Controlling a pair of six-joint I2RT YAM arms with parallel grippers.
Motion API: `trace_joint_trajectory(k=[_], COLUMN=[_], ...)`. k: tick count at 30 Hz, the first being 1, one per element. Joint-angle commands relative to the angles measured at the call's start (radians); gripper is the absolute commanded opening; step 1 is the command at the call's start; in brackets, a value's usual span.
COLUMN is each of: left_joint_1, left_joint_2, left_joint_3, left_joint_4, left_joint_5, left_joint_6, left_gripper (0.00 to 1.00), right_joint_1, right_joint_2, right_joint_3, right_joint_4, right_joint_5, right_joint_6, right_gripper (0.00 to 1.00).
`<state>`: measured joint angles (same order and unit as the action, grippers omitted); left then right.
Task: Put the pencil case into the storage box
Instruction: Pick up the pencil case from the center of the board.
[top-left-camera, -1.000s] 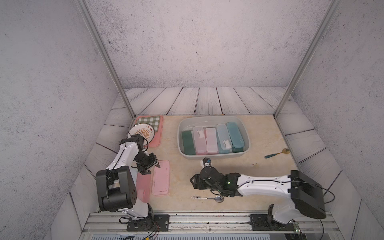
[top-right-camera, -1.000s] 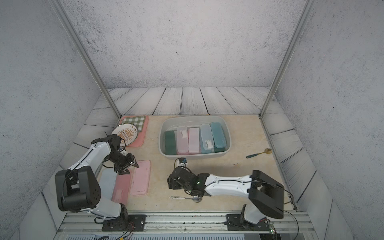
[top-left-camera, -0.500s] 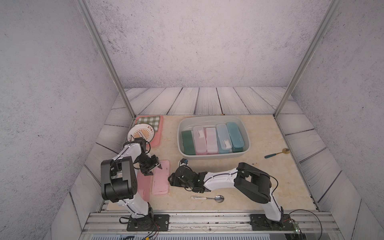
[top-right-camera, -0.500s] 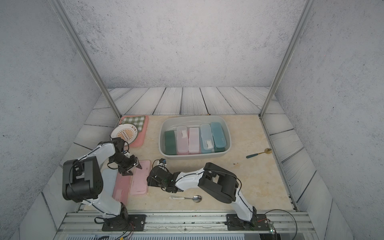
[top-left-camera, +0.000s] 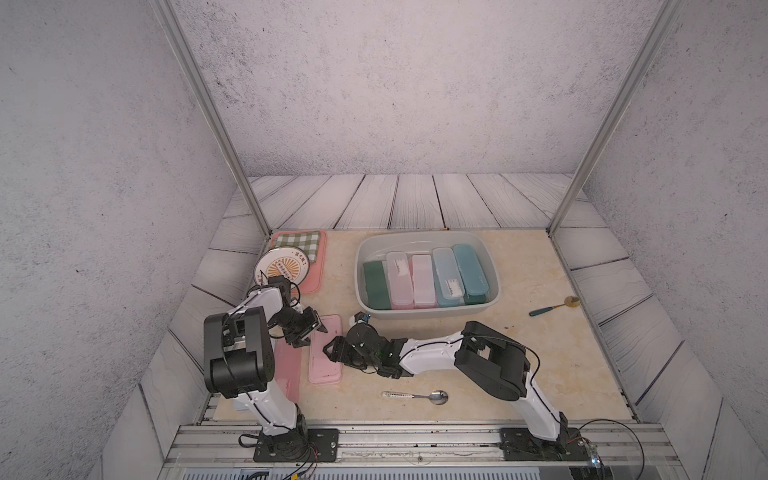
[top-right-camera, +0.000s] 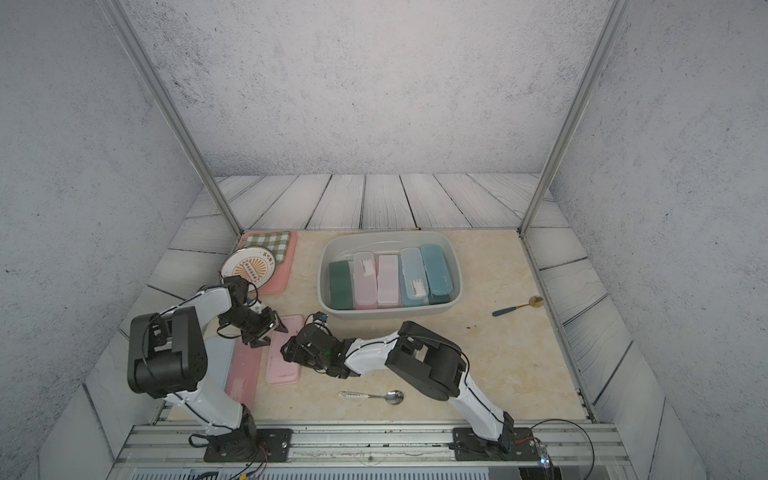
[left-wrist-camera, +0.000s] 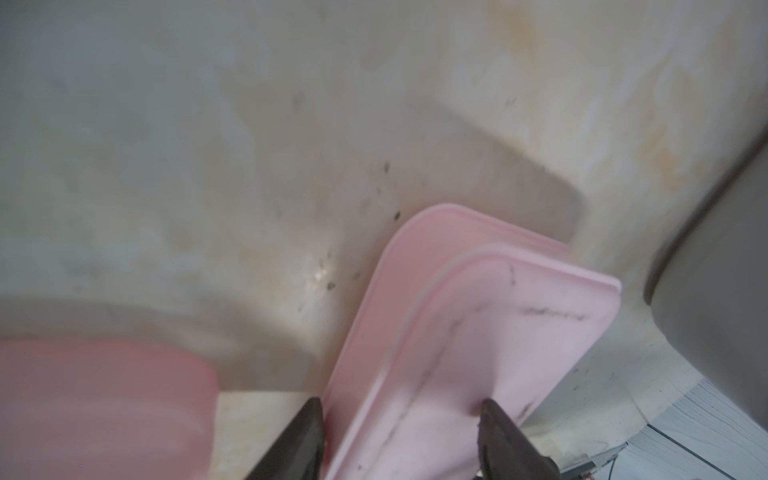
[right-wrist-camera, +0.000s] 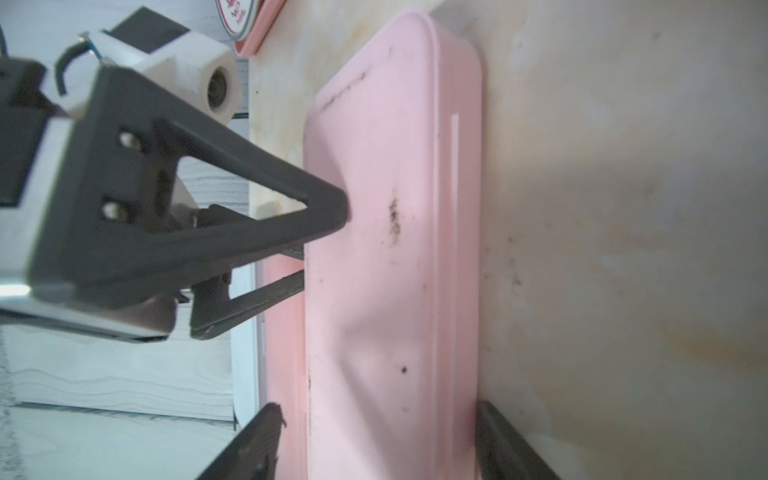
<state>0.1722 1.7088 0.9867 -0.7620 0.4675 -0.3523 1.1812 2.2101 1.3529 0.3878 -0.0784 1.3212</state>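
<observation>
The beige worktop (top-left-camera: 519, 365) carries everything. At its 12 o'clock stands the grey box (top-left-camera: 428, 313), with five cases side by side in it. At 10 o'clock lies a pink tray (top-left-camera: 316, 266) with a checked cloth and a round plate (top-left-camera: 282, 266).

The pink case (top-left-camera: 326, 361) is outside the box, on the worktop at 8 o'clock. A darker case (top-left-camera: 289, 370) lies just beside it at 9 o'clock.

The left claw (top-left-camera: 312, 336) is part closed on the case, with one finger on its top face and the other against its 9 o'clock edge. The right claw (top-left-camera: 330, 351) stands wide astride the case's width, toward its 6 o'clock end. I cannot tell whether it grips.

A silver spoon (top-left-camera: 415, 395) lies at 6 o'clock and a green-handled spoon (top-left-camera: 550, 308) at 3 o'clock.
</observation>
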Motion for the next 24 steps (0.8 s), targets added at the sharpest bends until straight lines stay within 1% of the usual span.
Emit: trace_joint_trajectory(k=[1, 3, 4, 6, 7, 9, 13, 16, 19, 24], left_joint_1=[-0.016, -0.007, -0.004, 0.003, 0.004, 0.007, 0.009, 0.009, 0.01, 0.01], left_joint_2=[0.065, 0.061, 0.06, 0.045, 0.04, 0.033, 0.028, -0.006, -0.034, -0.025], left_joint_3=[-0.056, -0.046, -0.04, -0.042, -0.044, -0.057, -0.068, -0.069, -0.077, -0.081], left_joint_4=[-0.045, -0.059, -0.068, -0.059, -0.061, -0.059, -0.067, -0.071, -0.075, -0.097], left_joint_5=[-0.009, 0.028, 0.047, 0.075, 0.092, 0.113, 0.193, 0.208, 0.248, 0.331], left_joint_6=[-0.013, -0.004, 0.0, 0.007, 0.021, 0.029, 0.049, 0.058, 0.057, 0.076], left_gripper=[0.59, 0.61, 0.62, 0.65, 0.65, 0.65, 0.62, 0.62, 0.62, 0.62], right_joint_1=[-0.017, -0.027, -0.034, -0.039, -0.045, -0.053, -0.057, -0.061, -0.064, -0.066], right_joint_2=[0.11, 0.121, 0.122, 0.116, 0.114, 0.104, 0.082, 0.04, -0.014, -0.033], right_joint_3=[-0.03, -0.037, -0.048, -0.084, -0.09, -0.091, -0.055, -0.064, -0.104, -0.128], right_joint_4=[0.2, 0.271, 0.299, 0.353, 0.357, 0.327, 0.192, 0.15, 0.166, 0.238], right_joint_5=[-0.089, -0.129, -0.138, -0.135, -0.144, -0.147, -0.143, -0.122, -0.101, -0.132], right_joint_6=[0.046, 0.068, 0.069, 0.085, 0.08, 0.053, -0.024, -0.077, -0.118, -0.156], right_gripper=[0.74, 0.73, 0.66, 0.58, 0.52, 0.44, 0.38, 0.28, 0.26, 0.25])
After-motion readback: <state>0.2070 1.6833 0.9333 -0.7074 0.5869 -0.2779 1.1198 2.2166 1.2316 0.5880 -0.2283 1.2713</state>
